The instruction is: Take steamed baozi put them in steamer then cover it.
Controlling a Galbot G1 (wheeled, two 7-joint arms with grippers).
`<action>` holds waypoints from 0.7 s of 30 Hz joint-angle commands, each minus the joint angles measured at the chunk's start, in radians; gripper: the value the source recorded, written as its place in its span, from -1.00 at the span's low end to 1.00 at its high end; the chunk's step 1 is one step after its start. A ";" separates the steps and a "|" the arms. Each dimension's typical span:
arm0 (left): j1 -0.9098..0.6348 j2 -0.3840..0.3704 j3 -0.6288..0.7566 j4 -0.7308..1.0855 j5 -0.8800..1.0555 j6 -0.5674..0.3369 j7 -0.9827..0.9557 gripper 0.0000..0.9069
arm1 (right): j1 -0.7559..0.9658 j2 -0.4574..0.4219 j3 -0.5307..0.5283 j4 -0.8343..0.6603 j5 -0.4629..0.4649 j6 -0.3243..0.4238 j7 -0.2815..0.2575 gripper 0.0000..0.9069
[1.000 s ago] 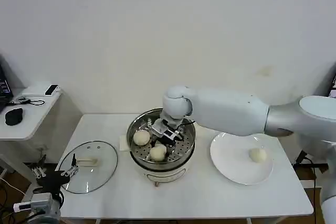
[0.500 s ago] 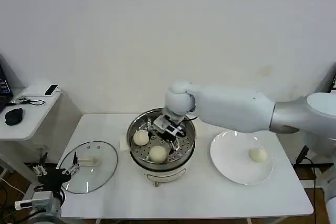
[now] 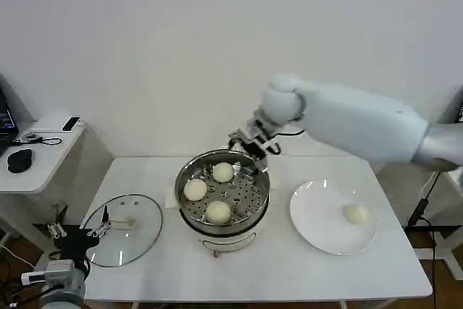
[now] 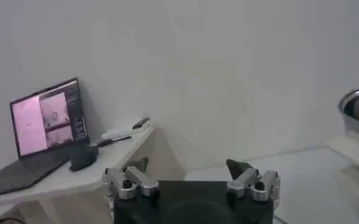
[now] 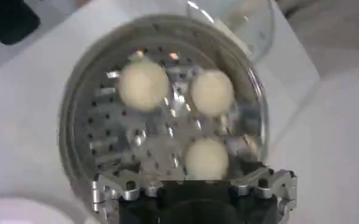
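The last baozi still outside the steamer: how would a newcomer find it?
Start at the white table and find the flat white round plate beside the shiny steel steamer. The small cream-white round bun lies alone on that plate; the other three sit on the steamer's perforated tray.

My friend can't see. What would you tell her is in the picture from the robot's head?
Three steamed baozi sit in the shiny steamer on a white table, and the right gripper hangs open above its far rim. A fourth bun waits on a white plate; a glass lid lies left, by the left gripper.

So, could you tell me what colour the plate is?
White; the plate shows best in the head view.
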 commanded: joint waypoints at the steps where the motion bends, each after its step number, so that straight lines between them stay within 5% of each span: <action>1: -0.003 0.012 0.007 -0.004 -0.001 0.002 0.001 1.00 | 0.014 -0.309 -0.011 0.075 -0.014 -0.055 0.006 1.00; 3: -0.006 0.016 0.015 0.000 0.000 0.001 0.002 1.00 | -0.043 -0.434 0.020 0.107 -0.031 -0.049 0.006 1.00; 11: -0.011 0.024 0.050 0.017 0.009 -0.003 0.010 1.00 | -0.200 -0.661 0.041 0.206 -0.125 -0.045 0.017 1.00; 16: -0.015 0.022 0.076 0.021 0.018 -0.005 0.010 1.00 | -0.483 -0.730 0.310 0.185 -0.189 -0.061 0.044 1.00; 21: -0.011 0.024 0.085 0.019 0.028 -0.005 0.015 1.00 | -0.802 -0.695 0.571 0.103 -0.225 -0.052 0.053 1.00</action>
